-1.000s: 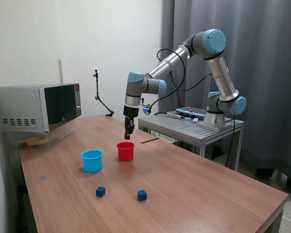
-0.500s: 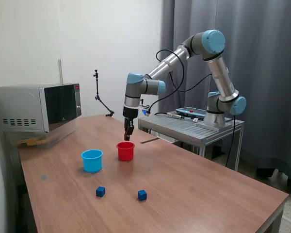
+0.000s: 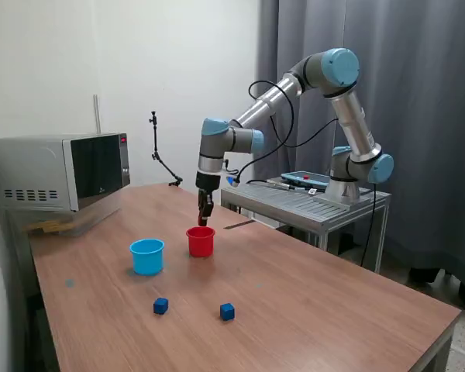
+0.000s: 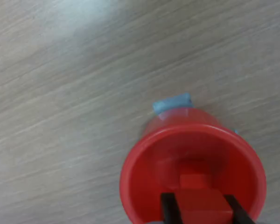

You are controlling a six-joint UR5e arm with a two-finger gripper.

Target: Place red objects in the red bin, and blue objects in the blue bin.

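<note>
Gripper (image 3: 205, 218) poised directly above the red bin (image 3: 201, 241), black fingers (image 4: 168, 211) clamped on one red cube (image 4: 204, 204), seen in the wrist view between the two fingertips. Straight below it, inside the red bin (image 4: 192, 175), a second red cube (image 4: 194, 179) already on the floor of the cup. Critical relation for the coming move: held cube centred over the mouth of the red bin, well inside the rim, so likely a plain release with no sideways shift needed; drop path vertical, cube with no long axis to speak of. Only one arm present, hence no choice of nearer hand. Blue bin (image 3: 146, 256) just beside the red bin, toward the exterior view's left, upright. Two dark blue cubes well apart from the red bin, nearer the camera on the wooden table (image 3: 318, 302): one (image 3: 161, 305) in front of the blue bin, the other (image 3: 227, 311) further toward the exterior view's right. Count: two red cubes, two blue cubes, one red bin, one blue bin. A patch of light blue peeking from behind the red bin in the wrist view, too little shown to identify.
</note>
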